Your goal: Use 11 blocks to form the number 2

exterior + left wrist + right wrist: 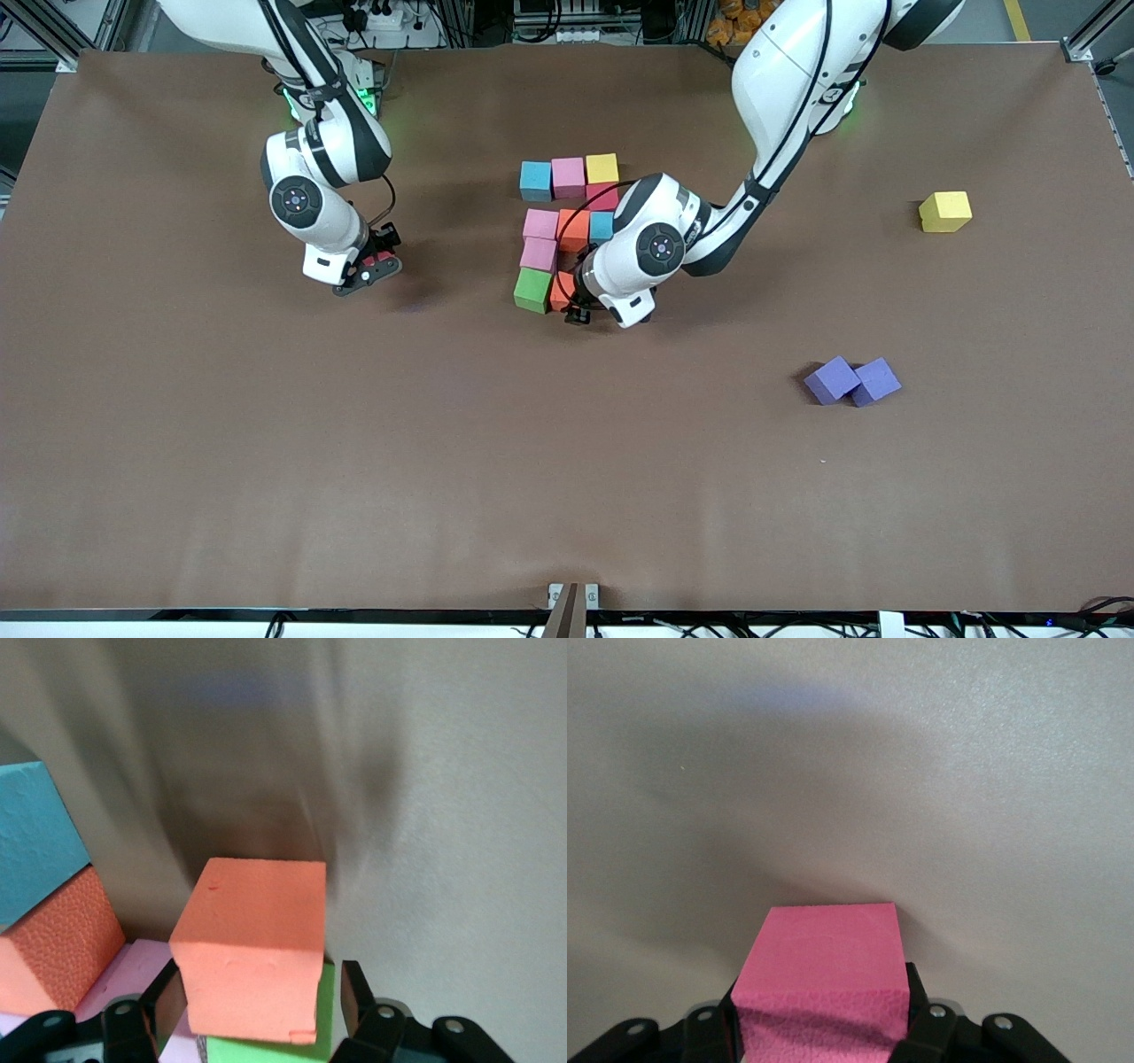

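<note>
stage: late, digit mostly built mid-table (266, 496), last row in progress
number 2: cluster at table centre; far row lt blue block (535, 180), pink block (568, 176), yellow block (601, 168); next row just a red block (603, 197), partly hidden by the left arm
mid row: pink (539, 223), orange block (574, 229), blue (601, 225)
4th row: single pink (538, 254), toward the right arm's end
near row: green block (532, 290) + orange cube (252, 943) beside it; third spot not filled as far as I can see
left gripper (257, 1005): low over that orange cube in the near row, fingers apart w/ gaps either side, not squeezing; cube looks set down, touching green
right gripper (372, 268): over bare table toward the right arm's end, well apart from the digit, clamped on a pinkish-red cube (824, 979), carrying it
done: approx 10 in place, judging by count
left: held cube prob goes in the last near-row slot; left arm needs to clear first
extras: two purple cubes (852, 380) nearer the camera, spare yellow cube (945, 211) toward the left arm's end; not part of it
risk: tight gap, could nudge neighbours
</note>
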